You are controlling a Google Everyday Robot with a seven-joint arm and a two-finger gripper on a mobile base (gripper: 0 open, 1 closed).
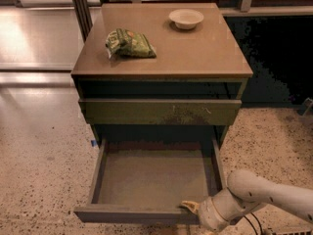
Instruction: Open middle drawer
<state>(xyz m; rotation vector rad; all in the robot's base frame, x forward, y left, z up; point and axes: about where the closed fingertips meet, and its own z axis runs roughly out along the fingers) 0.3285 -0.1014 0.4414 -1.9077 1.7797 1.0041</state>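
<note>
The middle drawer (151, 176) is pulled far out of the cabinet, and its brownish-grey floor is bare. Its plain dark grey-green front (129, 214) is the part closest to the camera. My gripper (190, 207) is at the top edge of that front, near its right end, in contact with it. My pale arm (266, 195) comes in from the lower right. Above the open drawer is the closed front with pale scratch marks (161, 111). Anything below the open drawer is hidden.
On the cabinet top (205, 58) lie a green snack bag (129, 43) at the left and a white bowl (186, 17) at the back. Speckled floor (44, 180) surrounds the cabinet. A dark wall panel (274, 58) stands to the right.
</note>
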